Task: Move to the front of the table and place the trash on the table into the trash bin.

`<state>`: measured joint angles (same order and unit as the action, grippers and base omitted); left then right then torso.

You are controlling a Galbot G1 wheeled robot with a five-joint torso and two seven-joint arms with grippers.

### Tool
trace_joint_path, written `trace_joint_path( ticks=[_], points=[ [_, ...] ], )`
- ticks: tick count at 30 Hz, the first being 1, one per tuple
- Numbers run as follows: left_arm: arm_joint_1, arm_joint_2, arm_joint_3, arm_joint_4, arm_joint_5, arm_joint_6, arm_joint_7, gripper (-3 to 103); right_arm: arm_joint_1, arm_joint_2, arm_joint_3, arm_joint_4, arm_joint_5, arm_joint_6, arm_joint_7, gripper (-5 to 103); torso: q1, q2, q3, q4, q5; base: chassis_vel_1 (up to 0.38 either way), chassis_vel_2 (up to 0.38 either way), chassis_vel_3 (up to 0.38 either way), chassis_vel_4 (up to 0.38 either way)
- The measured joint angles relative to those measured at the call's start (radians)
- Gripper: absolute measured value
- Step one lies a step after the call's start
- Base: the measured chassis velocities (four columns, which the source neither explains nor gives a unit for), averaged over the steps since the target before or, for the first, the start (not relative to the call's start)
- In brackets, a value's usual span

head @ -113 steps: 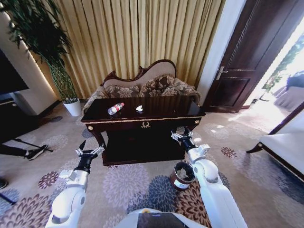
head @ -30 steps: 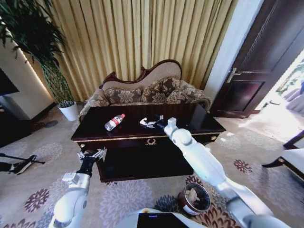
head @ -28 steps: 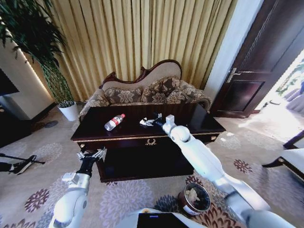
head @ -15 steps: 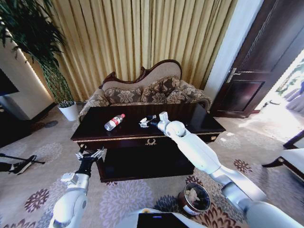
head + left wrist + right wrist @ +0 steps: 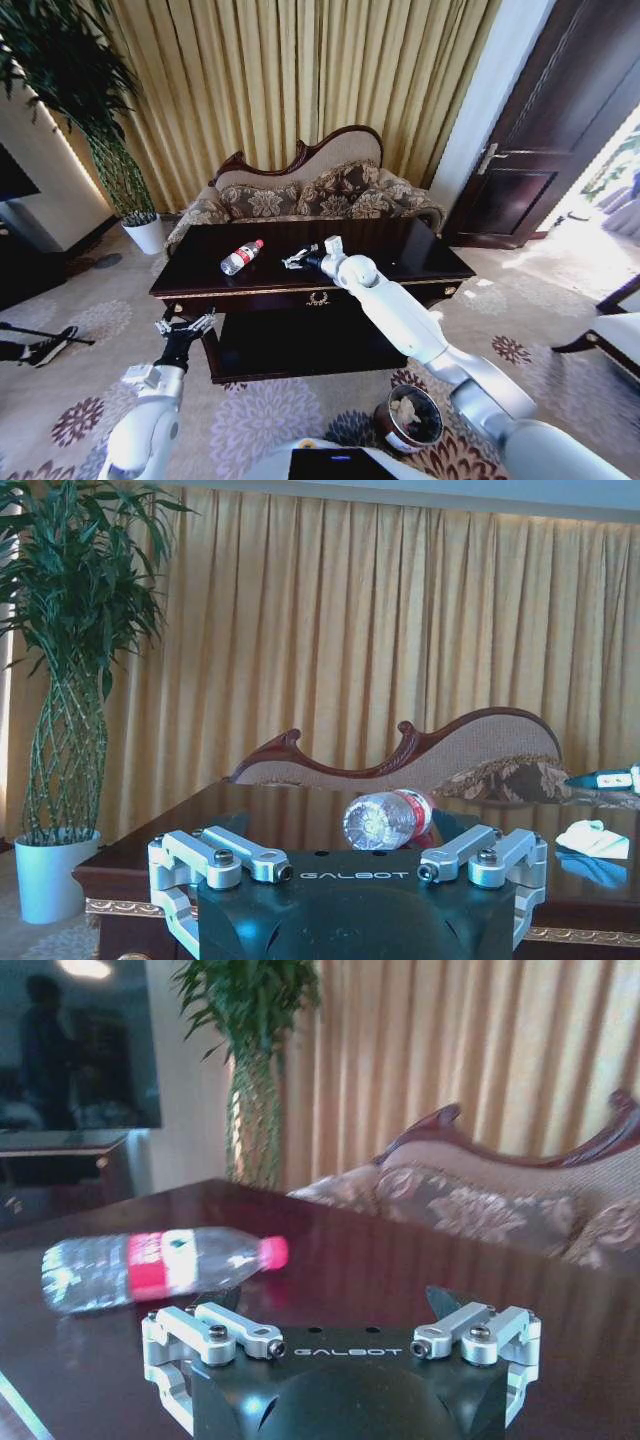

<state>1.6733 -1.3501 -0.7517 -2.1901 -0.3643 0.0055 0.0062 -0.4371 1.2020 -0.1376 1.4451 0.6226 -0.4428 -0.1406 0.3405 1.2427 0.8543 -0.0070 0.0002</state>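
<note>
The dark glossy table stands right in front of me. On it lies a clear bottle with a red label on its side. My right gripper is stretched out low over the tabletop, open, just right of the bottle and holding nothing. In the left wrist view a white paper wad lies on the table at the right. The trash bin sits on the carpet at the lower right with white paper inside. My left gripper hangs open by the table's front left corner.
A carved floral sofa stands close behind the table, with gold curtains beyond. A potted plant is at the back left and a dark door at the right. A chair edge juts in at the right.
The view has come closer to the table since the earliest frame. In the last second my right gripper slid left across the tabletop, past the paper wad toward the bottle. The left arm stayed low.
</note>
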Motion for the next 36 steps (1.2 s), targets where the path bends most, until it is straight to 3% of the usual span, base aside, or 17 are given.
trace_joint_path(
  ticks=[13,24,36],
  points=[
    [-0.013,0.003,0.021,0.013,0.001,-0.003,0.005,100,0.017,-0.006,0.018,-0.146,-0.066,0.148,0.000,100,0.000,0.000,0.000,0.0001,0.0001,0.000,0.000,0.000,0.000],
    [-0.012,-0.002,0.028,0.016,0.004,0.001,0.005,100,0.001,-0.026,-0.010,-0.098,-0.066,0.083,0.000,100,0.000,0.000,0.000,-0.0002,0.0000,0.000,0.000,0.000,0.000],
    [-0.011,0.003,0.028,0.018,0.007,0.001,0.005,100,-0.003,0.033,-0.026,-0.142,-0.078,0.101,0.000,100,0.000,0.000,0.000,0.0001,-0.0001,0.000,0.000,0.000,0.000]
  ],
)
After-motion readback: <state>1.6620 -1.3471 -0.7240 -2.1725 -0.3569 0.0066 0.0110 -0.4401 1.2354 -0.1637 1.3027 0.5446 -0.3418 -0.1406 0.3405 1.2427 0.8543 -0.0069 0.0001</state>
